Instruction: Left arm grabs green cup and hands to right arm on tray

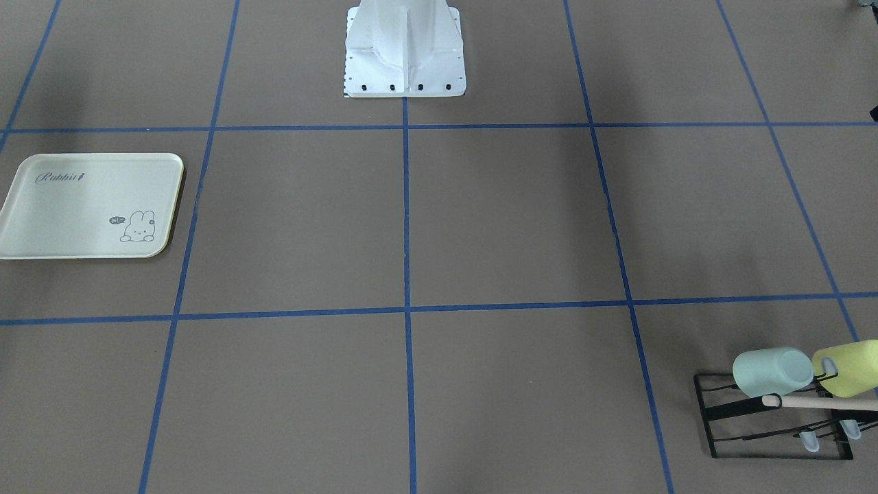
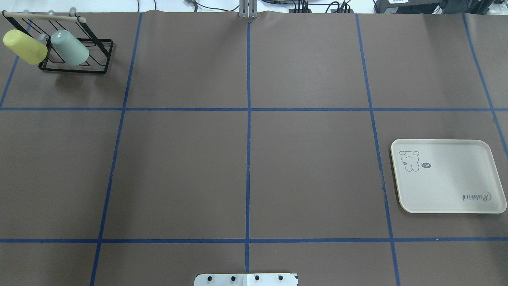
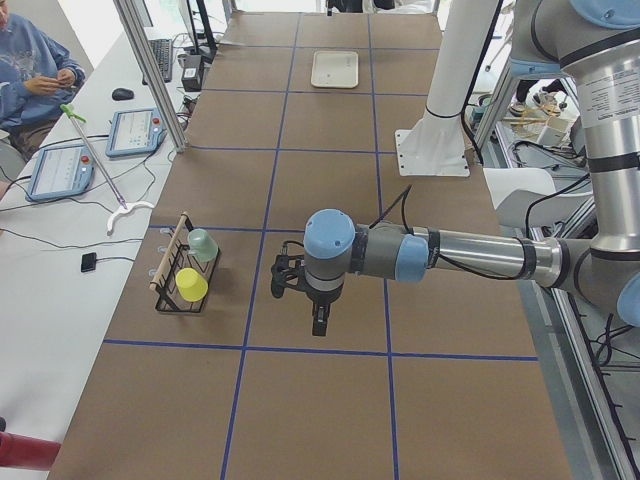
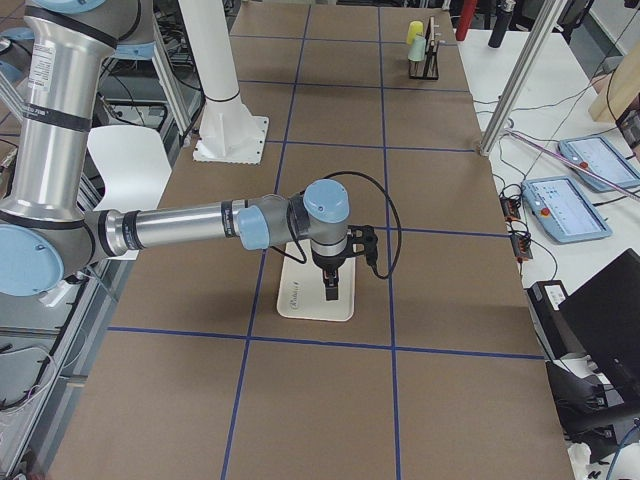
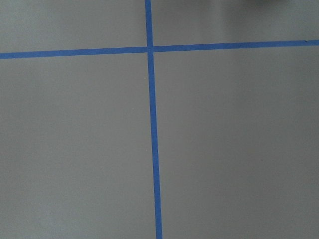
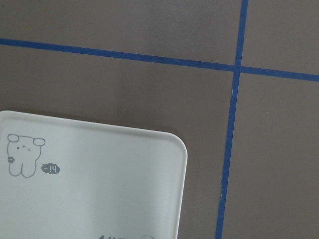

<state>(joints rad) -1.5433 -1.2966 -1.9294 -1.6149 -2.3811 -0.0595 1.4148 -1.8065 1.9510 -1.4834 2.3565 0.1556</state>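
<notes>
Weight looks slight: the small pale mint-green plastic tumbler (image 2: 70, 47) seems stiff and smooth, so I would pinch its mid-wall. It leans on a black wire rack (image 2: 75, 71) at the table's far left corner, long axis slanted, closed base seemingly up away from that corner. My left claw (image 3: 318, 322) hangs near it, my right claw (image 4: 332, 285) over the cream rectangular tray (image 2: 448, 186) by the right edge; whether either is parted, I cannot tell.

The tray (image 1: 68, 206) carries the script word "Rabbit" near one corner; beside its bunny drawing (image 1: 139, 227) a dark speech bubble (image 1: 116, 220) reads "hi"; the left arm (image 3: 470, 255) has band lettering too small to read.
</notes>
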